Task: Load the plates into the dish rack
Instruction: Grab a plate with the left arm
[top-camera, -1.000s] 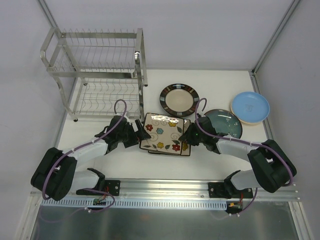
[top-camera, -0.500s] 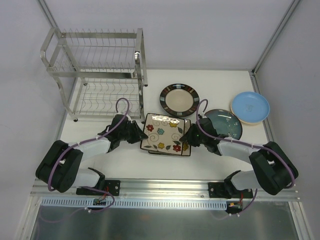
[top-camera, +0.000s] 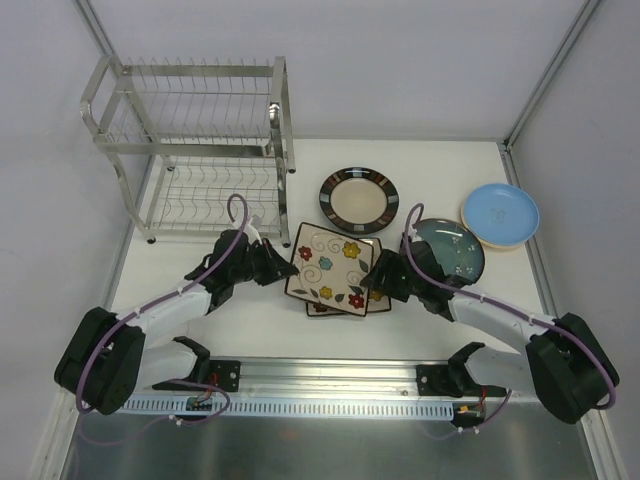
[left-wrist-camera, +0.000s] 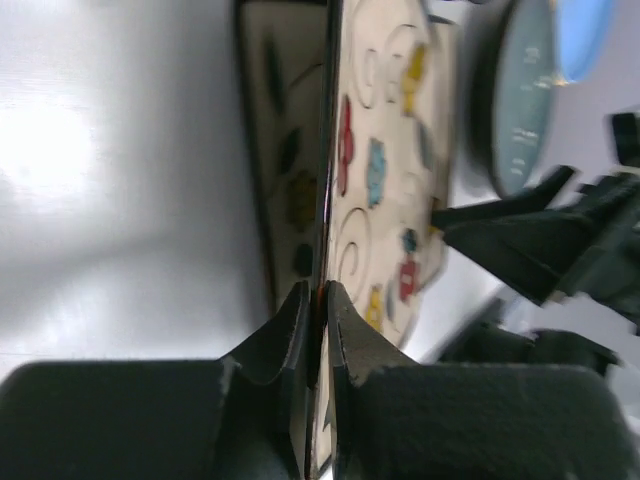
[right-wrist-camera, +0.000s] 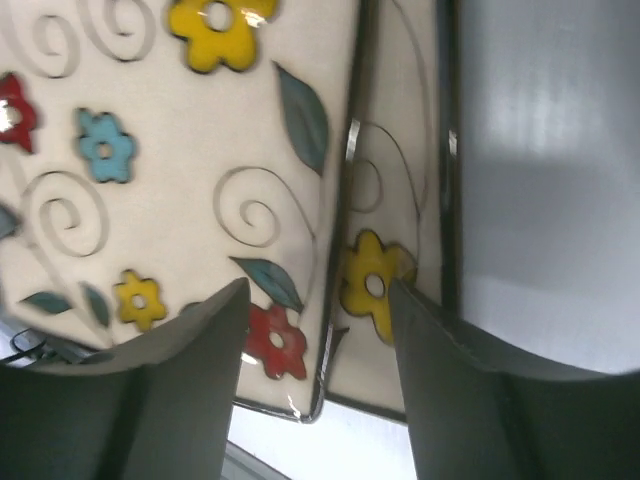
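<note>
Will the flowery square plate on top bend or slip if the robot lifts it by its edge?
Probably it won't bend: the top square plate looks like stiff glazed pottery. It may slip, since the left fingers pinch only its thin shiny edge. It looks breakable, and would likely clack onto the square plate underneath if dropped.

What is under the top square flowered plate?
Under the top square plate lies a second square floral plate; only strips along its edges show. The rest, and anything beneath it, is covered.
</note>
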